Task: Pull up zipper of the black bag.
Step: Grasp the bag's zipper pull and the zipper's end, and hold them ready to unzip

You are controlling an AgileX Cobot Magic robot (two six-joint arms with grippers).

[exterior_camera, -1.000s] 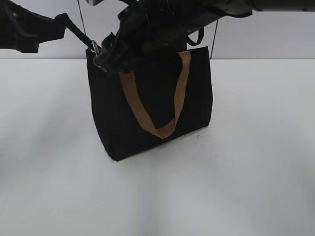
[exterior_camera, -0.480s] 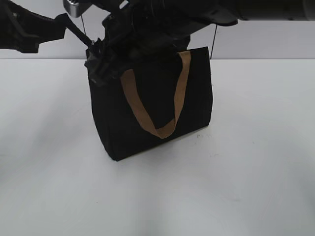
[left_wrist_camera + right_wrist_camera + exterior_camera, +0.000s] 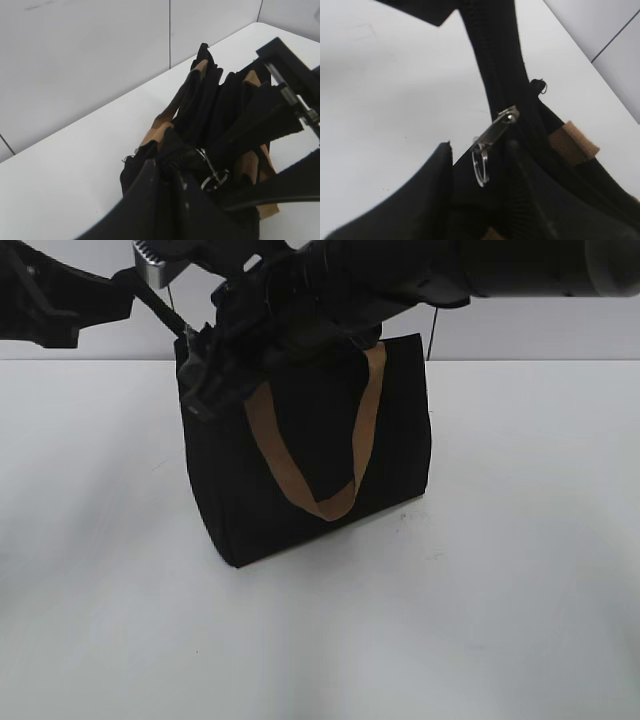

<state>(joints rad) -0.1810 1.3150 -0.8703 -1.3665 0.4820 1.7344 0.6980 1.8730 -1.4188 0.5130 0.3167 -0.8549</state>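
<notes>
Here, my wrist views show the zipper (image 3: 492, 137); outside, my arms hide all but a strip of it atop the black bag (image 3: 310, 475). Left jaws: shut; right jaws: unclear. White surface (image 3: 520, 570).

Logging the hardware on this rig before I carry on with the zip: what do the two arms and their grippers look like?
Both arms are matte black. The right arm, a thick rounded tube, carries a small silvery metal block near its end. The left arm looks angular and blocky. The left gripper has smooth, curved black fingers. The right gripper has flat dark fingers, one with a squared tip. No markings or loose cables show.
</notes>
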